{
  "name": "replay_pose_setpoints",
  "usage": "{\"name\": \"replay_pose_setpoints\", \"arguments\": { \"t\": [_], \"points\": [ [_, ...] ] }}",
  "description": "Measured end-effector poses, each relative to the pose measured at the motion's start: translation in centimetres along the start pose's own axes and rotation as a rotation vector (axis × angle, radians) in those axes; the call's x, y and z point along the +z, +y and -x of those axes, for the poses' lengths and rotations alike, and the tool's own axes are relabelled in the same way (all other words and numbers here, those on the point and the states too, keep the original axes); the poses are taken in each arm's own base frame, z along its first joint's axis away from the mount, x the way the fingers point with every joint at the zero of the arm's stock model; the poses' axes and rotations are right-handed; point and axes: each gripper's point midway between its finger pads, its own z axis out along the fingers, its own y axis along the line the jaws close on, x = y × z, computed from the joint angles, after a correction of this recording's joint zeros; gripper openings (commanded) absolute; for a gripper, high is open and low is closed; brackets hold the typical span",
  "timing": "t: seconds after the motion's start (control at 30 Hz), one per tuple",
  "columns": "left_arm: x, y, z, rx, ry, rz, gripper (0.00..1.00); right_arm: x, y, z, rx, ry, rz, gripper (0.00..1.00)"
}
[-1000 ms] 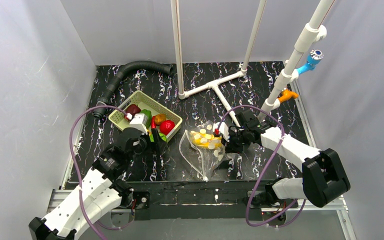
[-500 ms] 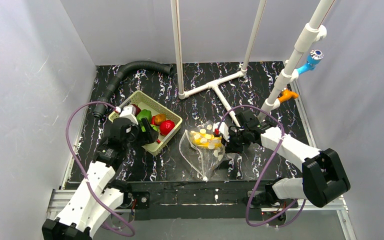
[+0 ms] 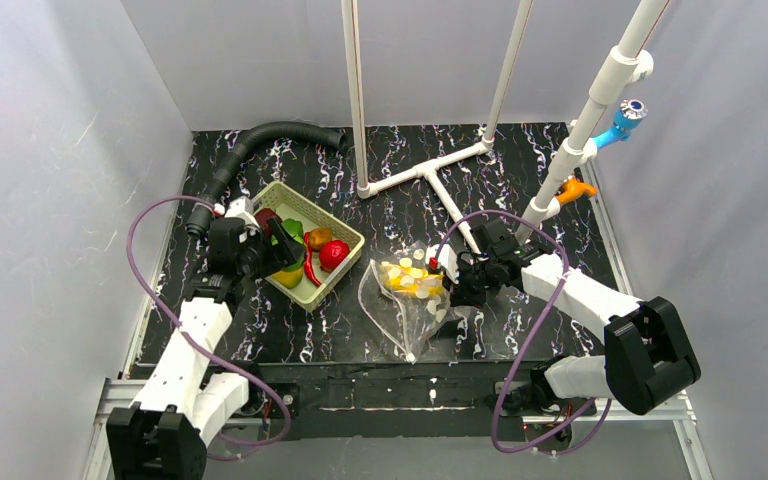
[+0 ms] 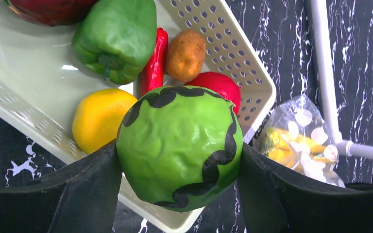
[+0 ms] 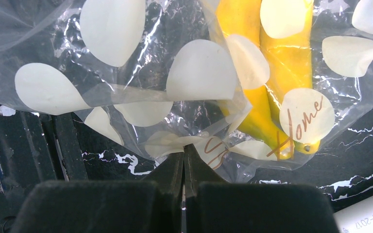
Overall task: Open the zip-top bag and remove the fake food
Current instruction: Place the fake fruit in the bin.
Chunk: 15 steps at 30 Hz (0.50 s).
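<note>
The zip-top bag (image 3: pixel 405 295), clear with off-white dots, lies at mid-table with a yellow banana (image 3: pixel 407 280) inside. My right gripper (image 3: pixel 457 283) is shut on the bag's edge; the right wrist view shows its jaws (image 5: pixel 183 153) pinching the plastic of the bag (image 5: pixel 194 77), with the banana (image 5: pixel 252 97) behind it. My left gripper (image 3: pixel 282 252) is shut on a green black-striped fruit (image 4: pixel 179 145) over the near rim of the pale green basket (image 4: pixel 243 63). In the basket lie a green pepper (image 4: pixel 114 36), a red chili (image 4: pixel 153 63), an orange piece (image 4: pixel 185 54), a bright red piece (image 4: pixel 216 85) and a yellow piece (image 4: pixel 99 119).
A black corrugated hose (image 3: pixel 260 140) curves along the back left. A white pipe frame (image 3: pixel 425 175) stands behind the bag, with an orange clamp (image 3: pixel 575 190) and a blue fitting (image 3: pixel 625 118) on the right pipe. Grey walls close in three sides.
My left arm has swung left and back, carrying the green fruit over the basket's near rim. The right arm and the bag have not moved.
</note>
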Motion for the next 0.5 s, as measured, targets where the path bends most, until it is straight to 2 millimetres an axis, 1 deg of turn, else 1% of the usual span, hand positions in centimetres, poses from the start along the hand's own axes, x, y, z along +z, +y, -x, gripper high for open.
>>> {"name": "replay_pose_setpoints", "arguments": {
  "t": [0.13,0.27,0.37,0.47,0.5],
  "points": [
    [1.0,0.5,1.0,-0.040,0.008,0.033,0.00,0.0,0.0,0.0,0.000,0.000,0.000,0.01],
    [1.9,0.9,2.4,-0.057,0.008,0.084,0.00,0.0,0.0,0.0,0.000,0.000,0.001,0.01],
    [2.9,1.2,3.6,-0.065,0.024,0.132,0.00,0.0,0.0,0.0,0.000,0.000,0.001,0.01],
    [3.9,1.5,3.7,-0.072,0.056,0.157,0.00,0.0,0.0,0.0,0.000,0.000,0.001,0.01],
    [4.1,1.7,3.4,-0.074,0.071,0.164,0.02,0.0,0.0,0.0,0.000,0.000,0.001,0.01]
  ]
}}
